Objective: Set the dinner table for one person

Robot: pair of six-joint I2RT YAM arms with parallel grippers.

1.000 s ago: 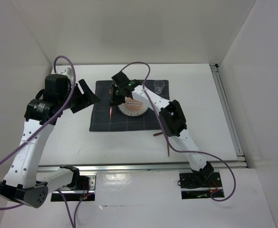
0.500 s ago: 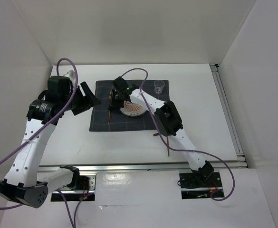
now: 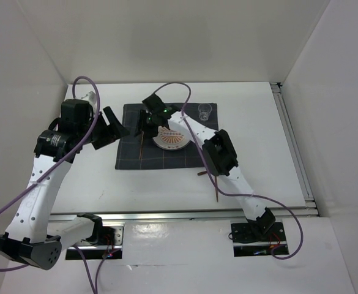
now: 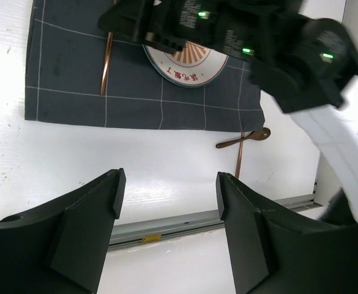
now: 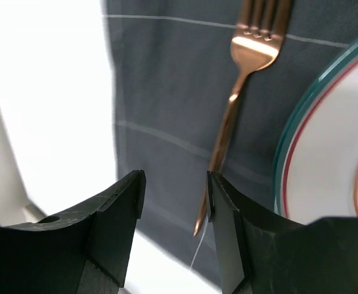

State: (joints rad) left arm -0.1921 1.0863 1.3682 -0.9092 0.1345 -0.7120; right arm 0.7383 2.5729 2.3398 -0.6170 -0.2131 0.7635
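Worktop [image 3: 258, 153] carries the mat [image 3: 130, 158]. Left gripper [image 4: 168, 184] hovers left of mat, jaws apart, empty. Fork [image 5: 227, 116] lies on mat's left half. Right gripper [image 5: 174, 184] sits low over its handle, jaws apart, nothing clamped. Risk: lifting askew, a finger snags the handle and skews the fork or drags the mat. Spoon [image 4: 255, 135] sits off mat's near-right corner, not yet placed.

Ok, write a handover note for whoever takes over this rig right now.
Left gripper: open, empty, over the dinner table by the mat's left edge.
Right gripper: open, above the fork, which lies on the mat left of the plate.
Done: mat, plate, fork, glass at the mat's far right corner.
To do: spoon and second copper utensil lie off the mat's near right corner; probably go right of the plate.
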